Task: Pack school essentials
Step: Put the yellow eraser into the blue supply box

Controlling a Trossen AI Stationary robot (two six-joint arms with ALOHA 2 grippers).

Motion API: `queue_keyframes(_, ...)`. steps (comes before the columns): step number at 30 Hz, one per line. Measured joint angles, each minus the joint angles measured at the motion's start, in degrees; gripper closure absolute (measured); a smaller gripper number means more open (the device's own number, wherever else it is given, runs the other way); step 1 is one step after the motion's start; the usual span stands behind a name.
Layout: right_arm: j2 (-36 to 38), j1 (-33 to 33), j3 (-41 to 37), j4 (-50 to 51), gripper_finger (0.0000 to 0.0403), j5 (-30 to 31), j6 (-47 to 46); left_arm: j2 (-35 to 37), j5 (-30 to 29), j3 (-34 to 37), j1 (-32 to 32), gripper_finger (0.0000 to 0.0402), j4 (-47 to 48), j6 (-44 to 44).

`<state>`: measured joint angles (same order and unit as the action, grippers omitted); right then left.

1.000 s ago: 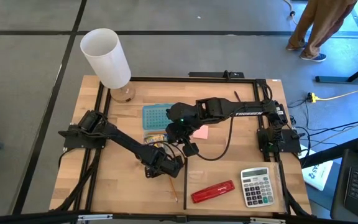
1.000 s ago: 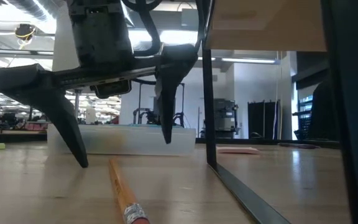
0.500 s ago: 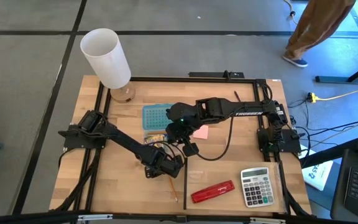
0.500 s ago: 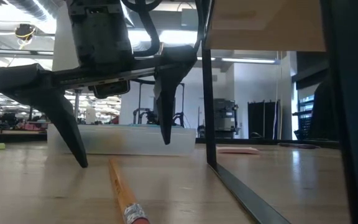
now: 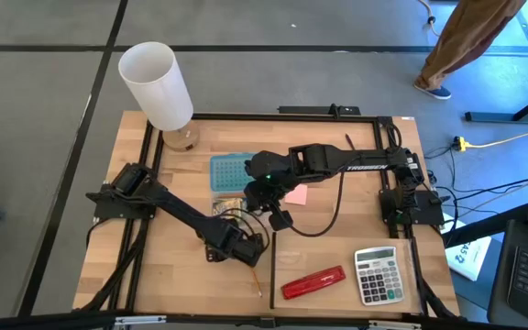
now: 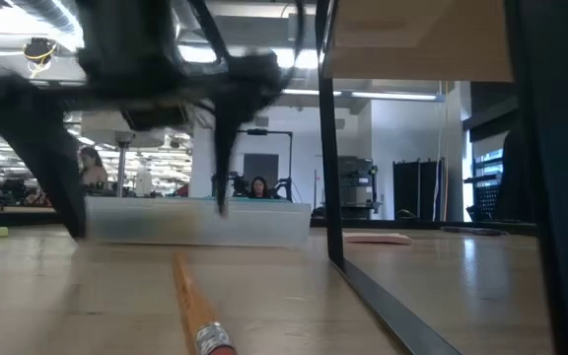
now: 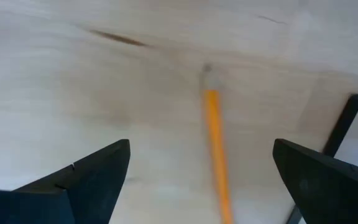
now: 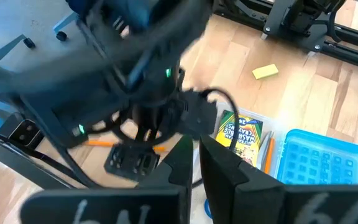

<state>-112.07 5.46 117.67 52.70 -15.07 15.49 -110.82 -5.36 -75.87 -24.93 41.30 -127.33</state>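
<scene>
Thin orange pencil (image 7: 215,149) flat on the pale wooden worktop (image 7: 55,93), directly ahead of the left gripper (image 7: 201,180) and lying in the gap between its two dark fingers (image 7: 92,177), nearer the middle than either tip. Long axis roughly parallel to the fingers' reach, so running with the gap, not across it; a close along the present line would pinch the shaft on its sides. Metal ferrule and eraser end (image 6: 210,340) toward the low camera. In the high view, same pencil (image 5: 256,275) just front-right of the left gripper (image 5: 230,247), near the red stapler (image 5: 313,281).

Left fingers spread wide, nothing between them in contact; tips appear just above the boards, touching cannot be confirmed. Left arm stretched diagonally from its base at the left edge toward table centre, wrist pitched down.

Right gripper (image 5: 278,218) over the middle of the worktop, beside the yellow-green crayon box (image 8: 240,138) and the blue perforated tray (image 8: 319,168); farther from the pencil than the left. Right fingers (image 8: 229,168) pressed close together, apparently empty. Right arm folded in from its base at the right edge.

Small yellow eraser (image 8: 265,72) lies apart on the boards. Pink sticky-note pad (image 5: 295,194) partly under the right arm.

Judgement: left arm better placed for the pencil; descent and closing remain.
</scene>
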Motion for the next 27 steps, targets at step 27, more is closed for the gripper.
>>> queue_keyframes(27,0.00,0.01,0.00,-2.81,0.0371,-0.02,-0.02,15.42,-9.27,-0.16,-18.11,0.0012,21.97,3.46)
